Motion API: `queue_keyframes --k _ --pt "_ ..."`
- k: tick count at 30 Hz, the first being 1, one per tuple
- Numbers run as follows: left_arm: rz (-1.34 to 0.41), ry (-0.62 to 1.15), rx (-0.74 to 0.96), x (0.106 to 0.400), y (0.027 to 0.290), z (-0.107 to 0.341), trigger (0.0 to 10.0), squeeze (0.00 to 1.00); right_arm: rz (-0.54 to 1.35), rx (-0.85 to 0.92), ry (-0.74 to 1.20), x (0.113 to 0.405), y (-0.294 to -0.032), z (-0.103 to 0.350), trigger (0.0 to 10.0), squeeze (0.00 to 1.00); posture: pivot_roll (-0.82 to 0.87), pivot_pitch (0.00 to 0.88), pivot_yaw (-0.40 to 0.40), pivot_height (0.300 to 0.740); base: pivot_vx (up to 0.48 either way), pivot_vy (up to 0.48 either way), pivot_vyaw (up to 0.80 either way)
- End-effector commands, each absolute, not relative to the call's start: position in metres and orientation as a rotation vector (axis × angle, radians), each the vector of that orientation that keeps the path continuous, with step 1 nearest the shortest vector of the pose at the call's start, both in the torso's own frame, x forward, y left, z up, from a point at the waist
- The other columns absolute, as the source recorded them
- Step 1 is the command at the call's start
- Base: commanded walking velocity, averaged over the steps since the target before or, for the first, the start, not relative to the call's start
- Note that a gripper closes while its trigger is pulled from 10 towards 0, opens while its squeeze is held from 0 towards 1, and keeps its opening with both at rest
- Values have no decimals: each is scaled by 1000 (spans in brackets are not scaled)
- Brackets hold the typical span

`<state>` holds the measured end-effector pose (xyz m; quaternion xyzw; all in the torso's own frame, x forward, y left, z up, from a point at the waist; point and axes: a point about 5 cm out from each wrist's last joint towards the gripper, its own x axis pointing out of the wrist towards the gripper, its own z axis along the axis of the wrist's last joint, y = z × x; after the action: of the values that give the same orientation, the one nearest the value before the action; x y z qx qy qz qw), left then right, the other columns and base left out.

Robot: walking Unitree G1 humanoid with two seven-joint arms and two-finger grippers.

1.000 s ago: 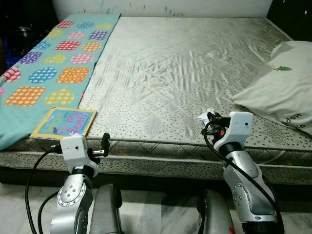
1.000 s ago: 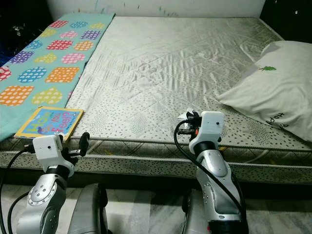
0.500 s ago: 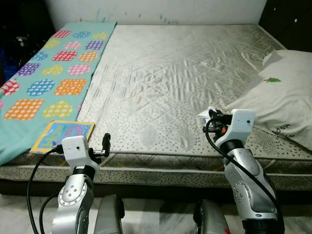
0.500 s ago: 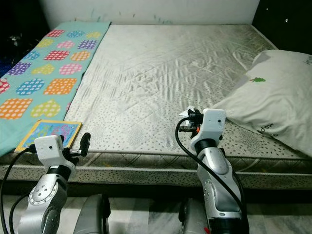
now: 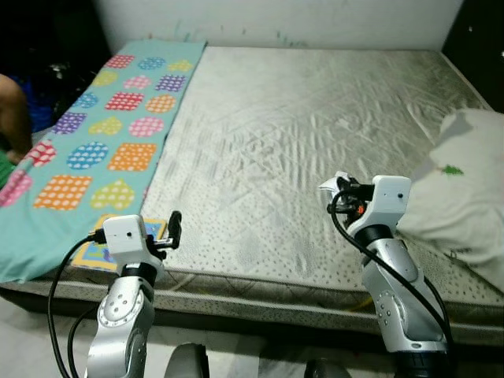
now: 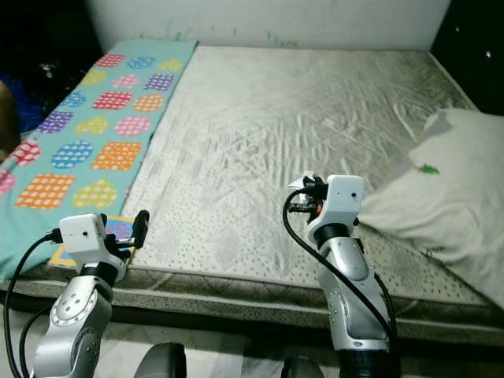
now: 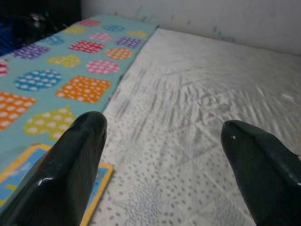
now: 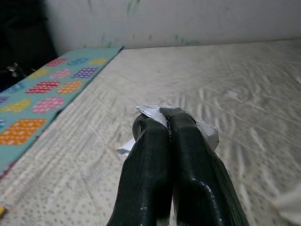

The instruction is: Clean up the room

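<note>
My right gripper (image 5: 340, 187) is shut on a crumpled scrap of white paper (image 8: 155, 111), held well above the front part of the grey quilted mattress (image 5: 315, 118). The paper (image 5: 331, 183) sticks out past the fingertips. My left gripper (image 5: 174, 224) stands open near the mattress's front left corner, with nothing between its fingers (image 7: 70, 165). A colourful children's book (image 5: 101, 252) lies flat on the mattress beneath and behind the left gripper, partly hidden by the wrist.
A teal blanket (image 5: 94, 150) with bright dotted shapes covers the mattress's left strip. A white pillow (image 5: 465, 189) with a small green tree lies at the right edge. Part of a person (image 5: 12, 118) sits at the far left. A white wall (image 5: 276, 16) backs the bed.
The view has shifted and turned left, bringing a person into view at the far left; the pillow now appears nearer the right edge of the view. Both grippers have risen and shifted, but hold the same state.
</note>
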<state>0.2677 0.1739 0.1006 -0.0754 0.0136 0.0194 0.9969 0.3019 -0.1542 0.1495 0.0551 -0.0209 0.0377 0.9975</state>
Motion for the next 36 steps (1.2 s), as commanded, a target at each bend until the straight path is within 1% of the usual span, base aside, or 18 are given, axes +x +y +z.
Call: queue_keyframes --k 1,3,13,16,23,26,31,33,36 --pt "38 33 -134 268 176 99 10000 0 66 111 -36 303 -156 149 10000 0 -86 0 24 726 0 0 0" --pt "39 32 -133 268 176 99 10000 0 63 110 -35 303 -156 148 10000 0 -87 0 24 740 0 0 0" --pt "40 52 -145 269 174 95 10000 0 69 83 -22 301 -158 144 10000 0 -87 0 27 740 0 0 0" --pt "32 52 -178 270 174 95 10000 0 88 64 -10 300 -158 141 10000 0 -92 0 30 740 0 0 0" --pt "-6 50 -168 274 168 96 10000 0 184 -12 55 294 -164 131 10000 0 -108 0 46 740 0 0 0" --pt "-10 57 -169 275 168 94 10000 0 199 -69 77 296 -168 128 10000 0 -114 0 49 740 0 0 -404" --pt "-8 62 -166 277 168 93 10000 0 245 -120 72 300 -163 130 10000 0 -119 0 53 740 0 0 0" --pt "-10 61 -151 278 167 94 10000 0 284 -150 84 298 -158 125 10000 0 -114 0 51 740 0 0 0" --pt "-10 58 -133 277 167 93 10000 0 296 -143 107 294 -153 118 10000 0 -109 0 44 740 0 0 0"
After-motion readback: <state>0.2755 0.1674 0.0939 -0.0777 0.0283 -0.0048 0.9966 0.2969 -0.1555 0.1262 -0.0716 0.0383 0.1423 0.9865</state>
